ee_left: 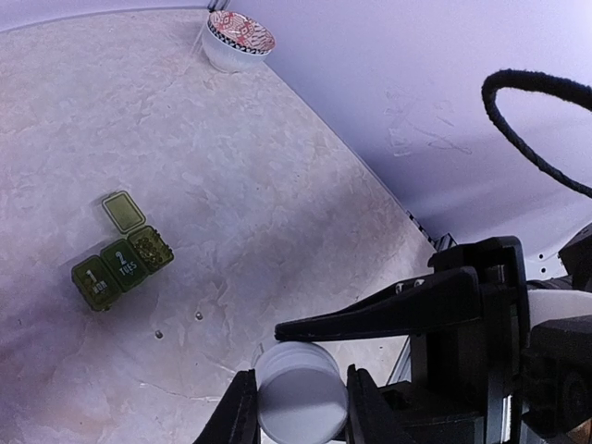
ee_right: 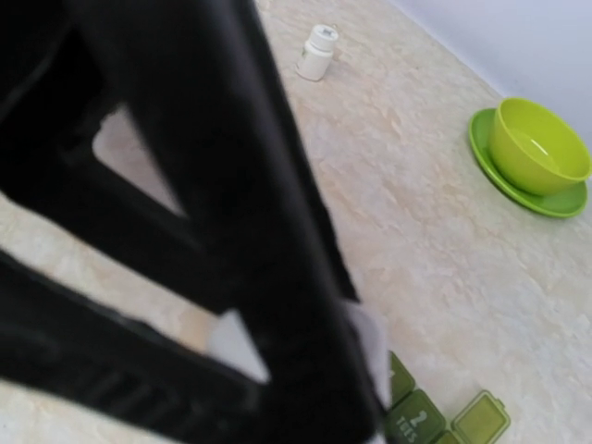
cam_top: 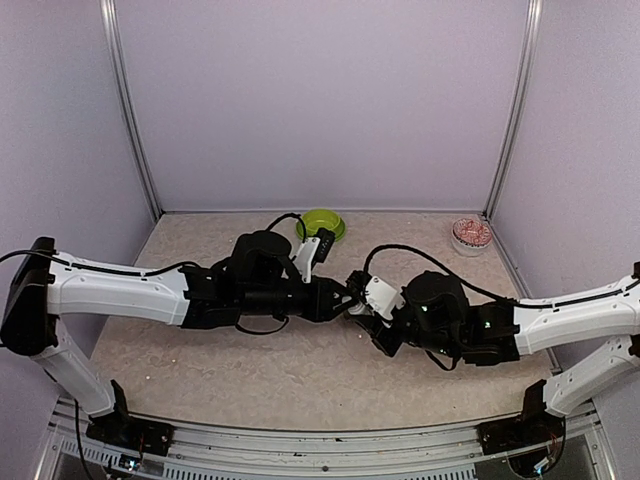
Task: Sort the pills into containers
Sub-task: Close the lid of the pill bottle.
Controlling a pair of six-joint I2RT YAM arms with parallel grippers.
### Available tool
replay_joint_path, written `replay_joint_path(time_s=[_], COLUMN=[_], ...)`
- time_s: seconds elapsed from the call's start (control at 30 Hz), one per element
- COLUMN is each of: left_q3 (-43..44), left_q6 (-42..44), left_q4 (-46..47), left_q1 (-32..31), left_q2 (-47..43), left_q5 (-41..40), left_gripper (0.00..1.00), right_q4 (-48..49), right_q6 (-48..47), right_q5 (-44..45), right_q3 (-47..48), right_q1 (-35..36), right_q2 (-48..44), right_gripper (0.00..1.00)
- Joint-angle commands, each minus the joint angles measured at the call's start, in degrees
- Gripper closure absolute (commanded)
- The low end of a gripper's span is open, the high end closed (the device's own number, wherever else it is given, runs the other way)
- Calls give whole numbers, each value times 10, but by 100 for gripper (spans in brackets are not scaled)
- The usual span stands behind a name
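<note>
The pill box point(ee_left: 111, 270) sits on the counter point(ee_left: 277, 185) with its end lid point(ee_left: 123, 211) raised. Two pills point(ee_left: 198, 315) lie loose just beside it. Nearer, the left end effector point(ee_left: 301, 375) pinches a white bottle point(ee_left: 296, 412). The right end effector point(cam_top: 356, 300) meets it; whether it grips it too I cannot tell.

Pale lilac walls point(cam_top: 320, 100), metal corner posts point(cam_top: 130, 110), beige marbled tabletop point(cam_top: 300, 370)

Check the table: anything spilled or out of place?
Yes. Two pills lie loose on the table near the pill box, not in it. Its end compartment is open. The left claw grips a white bottle.
</note>
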Motion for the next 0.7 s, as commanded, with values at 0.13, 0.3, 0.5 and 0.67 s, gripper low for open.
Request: replay_joint_path(time_s=[0.13,0.3,0.5,0.67], left_q3=[12,12,10,1], left_q6=[-14,-23,-29,-17], left_q4=[-6,-15,-21,0], left_q1=[-5,-6,-7,-7], left_q2=[18,29,38,41], left_q5=[-5,-17,-33,-25], left_gripper=[80,80,80,80], right_q4=[11,6,7,14], right_q6=[-2,2,15,24], right_q5=[9,22,62,43], right_q3=[37,48,57,54], right_q1=[10,15,25,26], right_q2=[13,18,20,16], right_gripper=[68,68,69,70])
